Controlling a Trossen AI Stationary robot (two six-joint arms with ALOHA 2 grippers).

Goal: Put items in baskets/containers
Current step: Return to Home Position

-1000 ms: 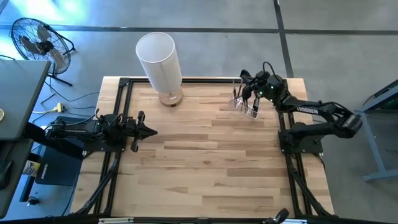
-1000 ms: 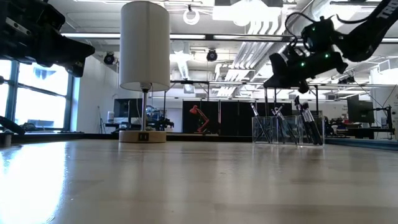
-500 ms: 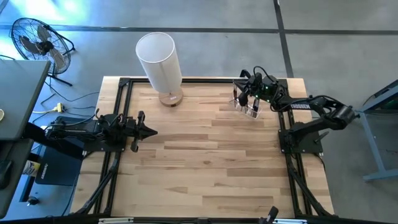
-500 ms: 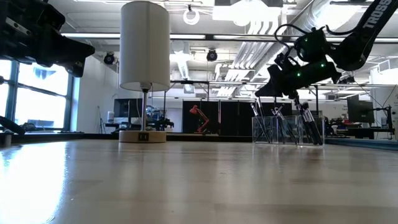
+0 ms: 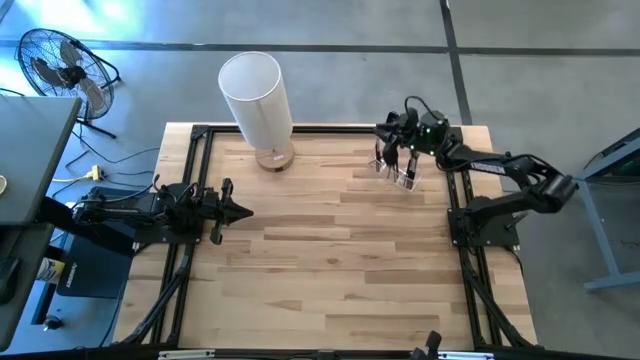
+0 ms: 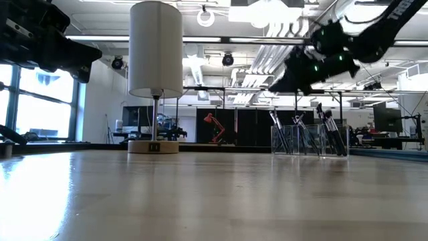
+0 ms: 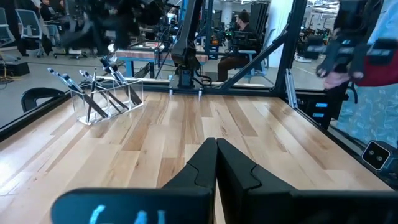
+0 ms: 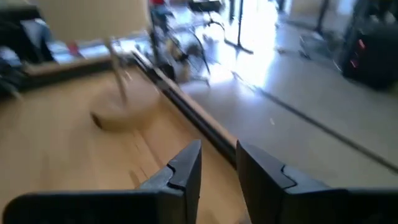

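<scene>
Several dark-handled brushes (image 5: 396, 160) stand leaning, bristles up, in the small clear holder (image 6: 307, 139) at the table's far right; the holder also shows in the left wrist view (image 7: 107, 101). The tall white cylinder (image 5: 256, 95) stands on its tan base (image 6: 154, 146) at the far edge, left of the middle. My right gripper (image 5: 384, 133) hovers above the holder on its far side, open, with nothing between its fingers (image 8: 218, 163). My left gripper (image 5: 243, 210) waits shut and level at the left side of the table (image 7: 216, 155).
Black frame rails (image 5: 200, 130) run along the table's edges. A fan (image 5: 60, 65) stands on the floor beyond the far left corner. A person's sleeve (image 7: 373, 53) shows beyond the table's right side. Bare wooden tabletop (image 5: 330, 260) spreads between the arms.
My right gripper dipped toward the clear holder, then rose again above it, shifting a little toward the table's left while its wrist rolled. The brushes stay standing in the holder.
</scene>
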